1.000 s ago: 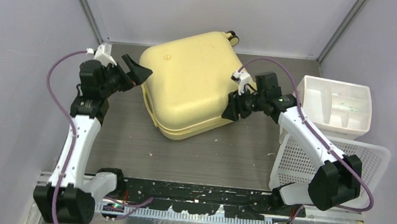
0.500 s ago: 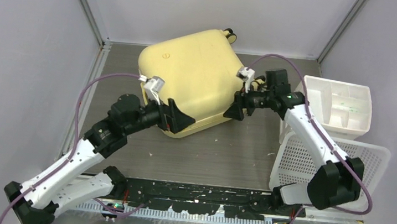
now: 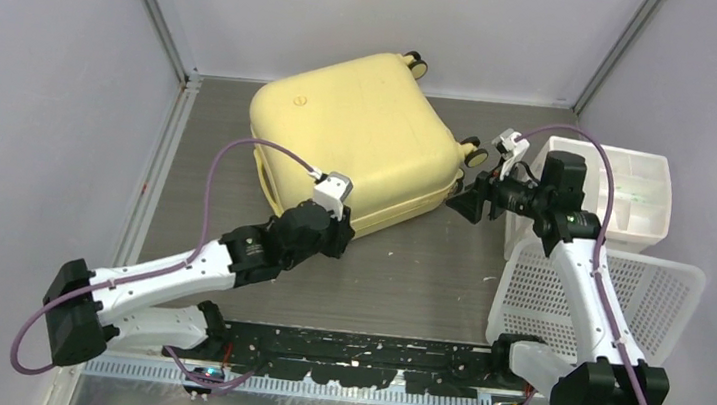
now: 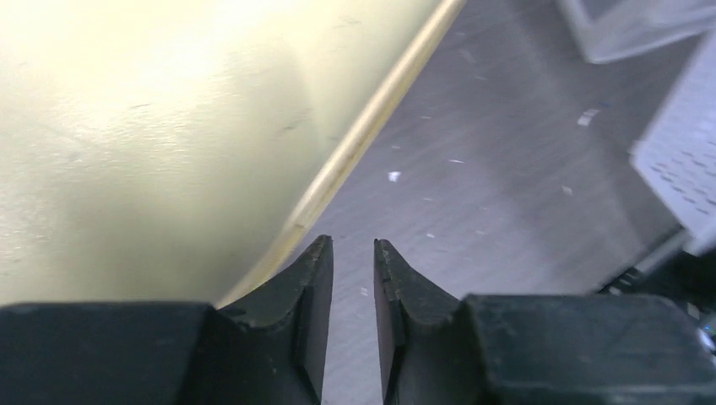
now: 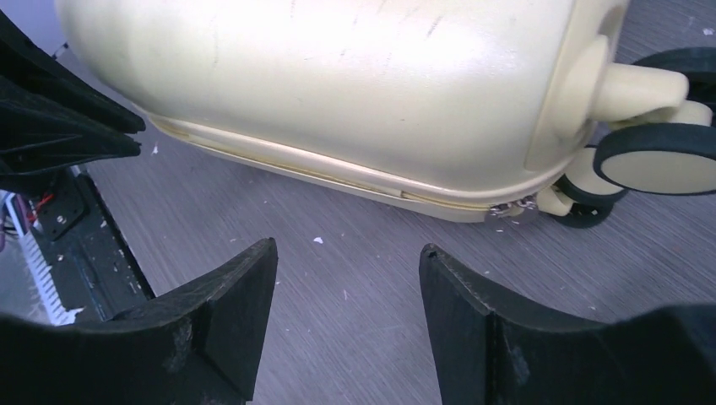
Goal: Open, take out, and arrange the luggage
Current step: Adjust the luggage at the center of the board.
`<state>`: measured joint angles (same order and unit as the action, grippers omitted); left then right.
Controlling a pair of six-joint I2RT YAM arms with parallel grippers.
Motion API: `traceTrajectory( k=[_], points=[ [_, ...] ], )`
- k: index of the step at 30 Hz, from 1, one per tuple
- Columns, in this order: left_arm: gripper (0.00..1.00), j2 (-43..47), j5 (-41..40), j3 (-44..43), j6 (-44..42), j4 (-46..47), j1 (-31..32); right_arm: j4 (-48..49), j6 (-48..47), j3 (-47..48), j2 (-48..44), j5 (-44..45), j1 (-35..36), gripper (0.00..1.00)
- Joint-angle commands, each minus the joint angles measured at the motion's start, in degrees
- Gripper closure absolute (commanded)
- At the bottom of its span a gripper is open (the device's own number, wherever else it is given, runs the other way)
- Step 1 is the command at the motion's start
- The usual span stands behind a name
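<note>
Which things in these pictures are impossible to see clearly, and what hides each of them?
- Inside of the luggage: every view, its closed shell hides it.
- Small metal piece on its seam: right wrist view, too small to identify.
- Left pincer fingertips: top view, its own wrist covers them; contact with the luggage is unclear.
- Basket interior: top view, right arm partly covers it.

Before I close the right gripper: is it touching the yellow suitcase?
Apart. The right wrist view shows a strip of bare table between the open right gripper and the suitcase.
</note>
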<state>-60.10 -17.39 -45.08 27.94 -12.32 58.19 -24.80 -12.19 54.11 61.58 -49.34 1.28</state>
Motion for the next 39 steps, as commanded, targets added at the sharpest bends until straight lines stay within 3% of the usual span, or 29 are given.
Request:
traceTrajectory(
  k=[1, 9, 15, 19, 23, 27, 30, 35, 39],
  points=[
    [0.75, -2.0, -11.5, 1.7, -2.3, 8.0, -2.3, 2.4, 0.1, 0.1, 0.2, 1.5, -1.9, 0.33],
    [0.75, -4.8, -9.9, 2.8, 1.9, 10.6, -11.0, -1.8, -2.3, 2.5, 5.2, 3.9, -1.9, 0.34],
    [0.75, -7.1, -2.7, 3.2, 0.6, 16.3, -17.6, 1.1, -1.1, 1.0, 6.9, 5.7, 0.9, 0.36],
    [0.71, -6.3, 7.1, 3.6, -4.0, 18.6, -17.9, 5.2, -0.9, -2.4, 6.3, 6.3, 3.5, 0.40],
    [0.64, -0.9, 17.7, 10.3, -5.0, 23.3, -17.9, 12.1, 4.6, -5.8, 4.8, 8.8, 4.9, 0.43],
    [0.42, 4.9, 24.2, 21.3, 0.8, 37.5, -17.9, 16.3, 8.9, -8.4, 4.6, 12.2, 5.8, 0.43],
    [0.38, 4.1, 28.4, 26.8, 8.5, 50.1, -17.9, 18.8, 10.2, -9.5, 5.2, 15.3, 6.3, 0.47],
    [0.38, 0.5, 29.2, 27.9, 16.4, 59.1, -15.9, 27.6, 17.2, -13.4, 4.9, 14.0, 7.4, 0.48],
    [0.38, 2.2, 26.3, 26.0, 14.3, 53.2, -15.3, 25.7, 14.5, -11.8, 3.8, 17.8, 7.5, 0.49]
  ],
)
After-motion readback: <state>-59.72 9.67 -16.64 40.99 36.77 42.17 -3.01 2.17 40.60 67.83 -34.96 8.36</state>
